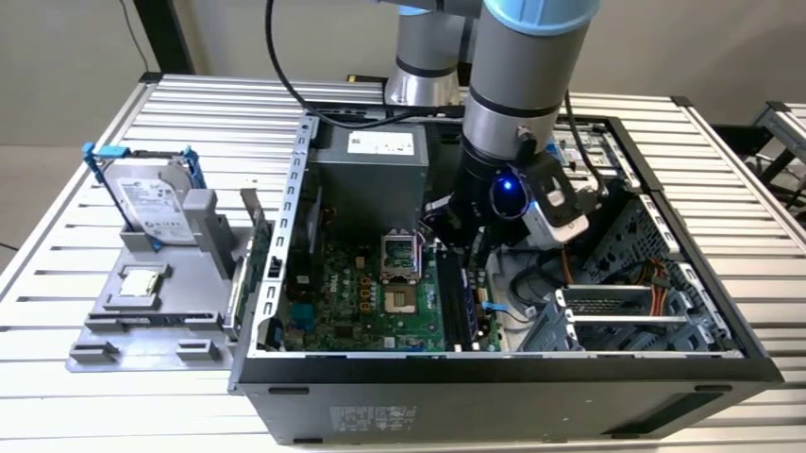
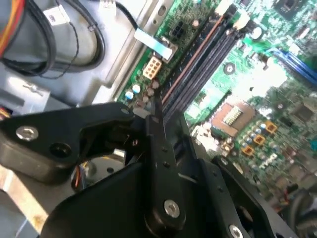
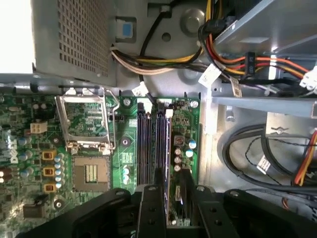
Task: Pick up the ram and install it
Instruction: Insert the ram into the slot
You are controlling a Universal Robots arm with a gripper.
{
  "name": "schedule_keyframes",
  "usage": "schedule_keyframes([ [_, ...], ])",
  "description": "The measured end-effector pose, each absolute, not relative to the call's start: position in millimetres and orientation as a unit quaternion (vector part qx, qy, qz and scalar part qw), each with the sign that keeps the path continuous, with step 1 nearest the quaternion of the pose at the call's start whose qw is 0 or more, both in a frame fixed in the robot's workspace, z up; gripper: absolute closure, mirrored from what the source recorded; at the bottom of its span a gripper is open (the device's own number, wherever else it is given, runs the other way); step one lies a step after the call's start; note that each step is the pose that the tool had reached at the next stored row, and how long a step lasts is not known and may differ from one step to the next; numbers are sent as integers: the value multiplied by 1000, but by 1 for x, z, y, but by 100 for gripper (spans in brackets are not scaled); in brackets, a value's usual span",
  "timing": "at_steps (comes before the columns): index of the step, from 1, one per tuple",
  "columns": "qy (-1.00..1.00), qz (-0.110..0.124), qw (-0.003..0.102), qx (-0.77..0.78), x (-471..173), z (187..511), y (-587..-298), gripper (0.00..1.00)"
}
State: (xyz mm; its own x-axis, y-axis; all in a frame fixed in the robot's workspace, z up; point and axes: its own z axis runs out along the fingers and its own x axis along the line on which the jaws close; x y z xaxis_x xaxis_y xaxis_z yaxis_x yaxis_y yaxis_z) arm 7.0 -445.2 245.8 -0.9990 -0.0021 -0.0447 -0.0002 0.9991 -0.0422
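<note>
Exterior view: one arm is reaching down into one open case [image 1: 705, 363] that is lying on a slatted worktop [image 1: 75, 396], and its pincer [image 1: 478, 253] is hanging low over the green board [image 1: 365, 302], beside the slots [image 1: 460, 307]. On the exterior view's left, one grey stand [image 1: 151, 311] is sitting beside the case, carrying one hard drive [image 1: 151, 203] with blue rails, propped upright.

The first wrist view is looking along the board [image 3: 29, 148] at four dark slots [image 3: 151, 144] running side by side, with one open socket [image 3: 89, 144] next to them and one bundle of coloured cables [image 3: 233, 59] beyond. The pincer [image 3: 171, 198] is sitting right over the near end of the slots, its two black fingers [image 3: 151, 208] drawn close together, with a thin upright edge between them; I cannot tell whether that edge is the ram or whether the fingers are gripping it.

In the second wrist view the pincer [image 2: 158, 111] is coming to a tip at the end of the slots [image 2: 198, 64].
</note>
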Motion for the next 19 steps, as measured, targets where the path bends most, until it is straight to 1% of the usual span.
schedule_keyframes([
  [1,1000,-21,22,-1,7,246,-445,0],
  [2,1000,-21,22,-1,7,246,-445,100],
  [19,1000,-21,22,-1,6,246,-445,100],
])
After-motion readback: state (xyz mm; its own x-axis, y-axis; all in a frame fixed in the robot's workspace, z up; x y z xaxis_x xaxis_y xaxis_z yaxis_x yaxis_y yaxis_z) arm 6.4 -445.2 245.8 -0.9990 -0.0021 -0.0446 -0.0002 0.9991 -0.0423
